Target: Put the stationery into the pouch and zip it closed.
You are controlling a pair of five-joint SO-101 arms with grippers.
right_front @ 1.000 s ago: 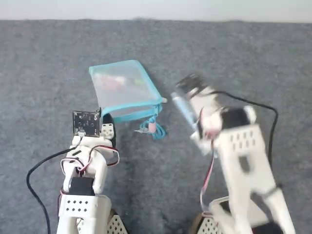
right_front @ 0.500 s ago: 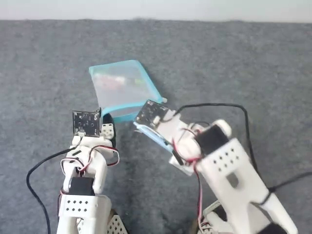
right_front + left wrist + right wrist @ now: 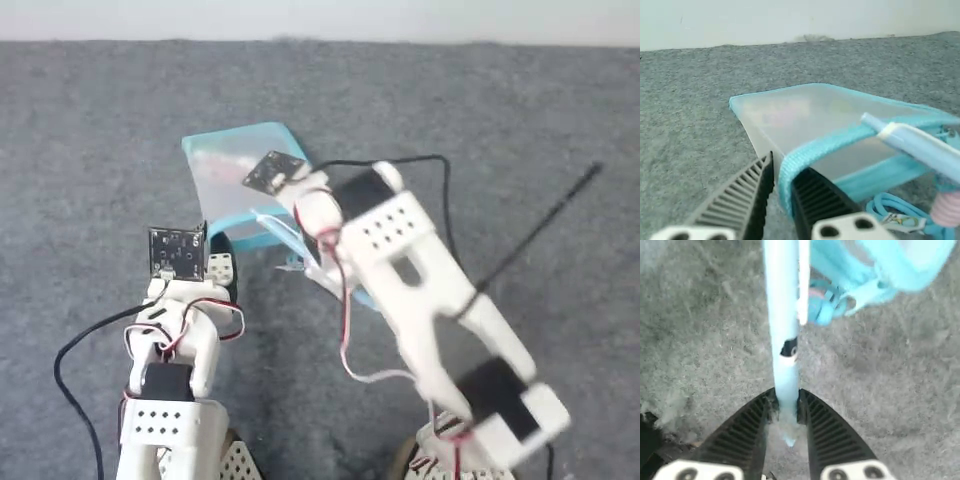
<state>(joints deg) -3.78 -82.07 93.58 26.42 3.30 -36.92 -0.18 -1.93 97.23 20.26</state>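
A translucent pouch (image 3: 235, 180) with turquoise trim lies on the grey carpet, faint stationery inside. My left gripper (image 3: 782, 192) is shut on the pouch's turquoise edge (image 3: 790, 167) at its near corner (image 3: 222, 243). My right gripper (image 3: 786, 412) is shut on a light blue pen (image 3: 782, 335). That pen (image 3: 290, 240) points at the pouch's open zipper side, its tip (image 3: 867, 119) at the trim. A turquoise cord with a pink charm (image 3: 945, 210) lies beside the pouch (image 3: 805, 117).
Grey carpet (image 3: 90, 120) spreads all around, with a pale wall along the far edge. A black cable (image 3: 545, 225) from the right arm hangs over the carpet to the right.
The right arm has swung left with the pen, from right of the pouch to over its zipper edge. The left arm has kept still on the pouch.
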